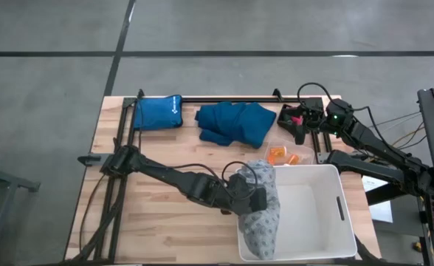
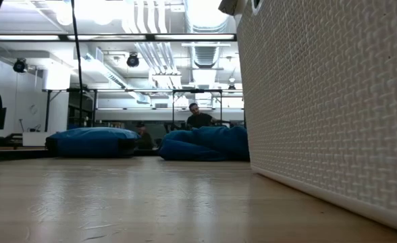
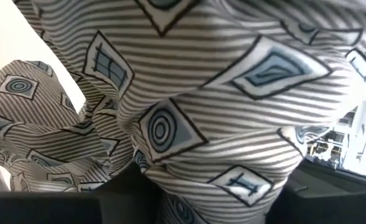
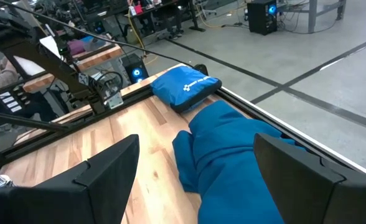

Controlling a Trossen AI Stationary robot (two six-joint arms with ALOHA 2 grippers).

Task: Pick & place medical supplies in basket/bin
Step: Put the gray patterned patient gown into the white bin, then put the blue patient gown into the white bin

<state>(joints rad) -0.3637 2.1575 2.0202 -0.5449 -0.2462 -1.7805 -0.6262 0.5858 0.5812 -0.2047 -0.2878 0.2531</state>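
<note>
patterned garment point(image 1: 262, 218) draped over white tub point(image 1: 335, 240) rim, left tool point(image 1: 255, 198) seemingly gripping it, right tool point(image 4: 195, 165) apart, parked at far edge

high view: straight down over the white tub point(image 1: 317, 214)
low view: table height, close beside the tub point(image 2: 333, 108) wall
left wrist view: pressed against patterned cloth point(image 3: 189, 106) at the tub
right wrist view: across the teal garment point(image 4: 245, 155), shared with the high view point(image 1: 235, 122)

In the high view the tub point(image 1: 328, 214) sits at the lower right of the bench point(image 1: 158, 222). The patterned garment point(image 1: 261, 214) drapes over the tub's left wall, partly inside. Above the tub lie the pill bottles point(image 1: 280, 156); upper centre lies the folded garment point(image 1: 235, 122), with a zipped pouch point(image 1: 158, 112) to its left.
</note>
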